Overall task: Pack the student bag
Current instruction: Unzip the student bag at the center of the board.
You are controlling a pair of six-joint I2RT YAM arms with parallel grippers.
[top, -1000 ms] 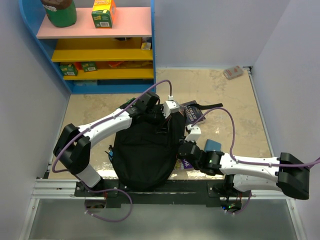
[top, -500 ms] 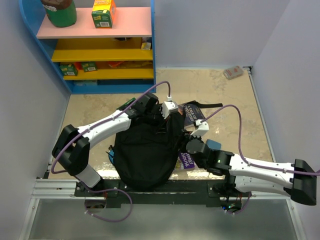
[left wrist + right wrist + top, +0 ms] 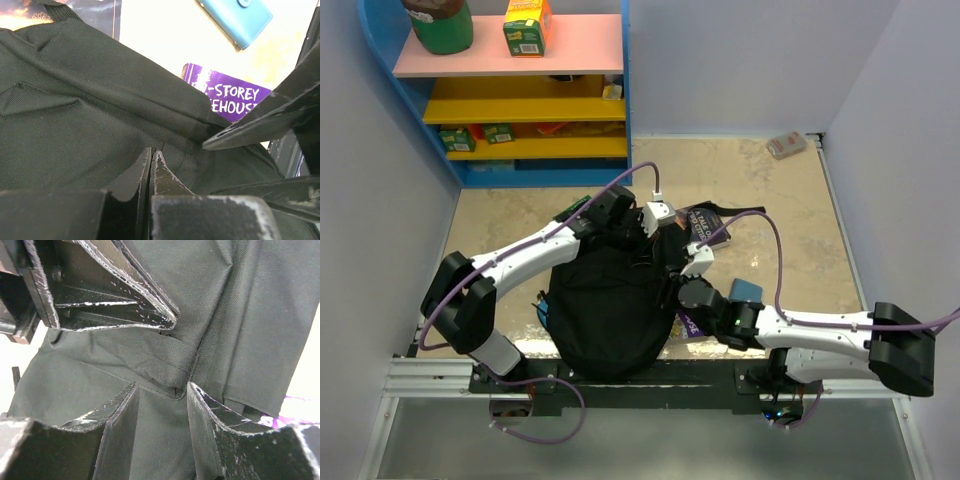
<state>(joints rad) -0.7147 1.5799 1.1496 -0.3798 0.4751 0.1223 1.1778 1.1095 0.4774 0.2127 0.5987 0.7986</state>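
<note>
The student bag point(image 3: 605, 315), a big black backpack, lies between the two arm bases. My left gripper point(image 3: 658, 246) is at its upper right edge, shut and pinching a ridge of the bag's fabric point(image 3: 151, 149). My right gripper point(image 3: 676, 272) comes in from the right, and its jaws stand open astride a fold of that fabric point(image 3: 162, 390), just below the left gripper's fingers point(image 3: 125, 300). A purple book point(image 3: 691, 322) pokes out from under the bag's right side. A dark book point(image 3: 706, 226) lies beyond the bag's top.
A blue pencil case point(image 3: 747, 291) lies right of the bag, beside the right arm. A blue shelf unit point(image 3: 530, 90) with boxes and a green container stands at the back left. A small white and red object point(image 3: 786, 145) sits in the far right corner. Walls close in on both sides.
The right gripper was shut a second ago and now stands open. It swung out to the right, then came back left onto the bag's edge. The left gripper held still.
</note>
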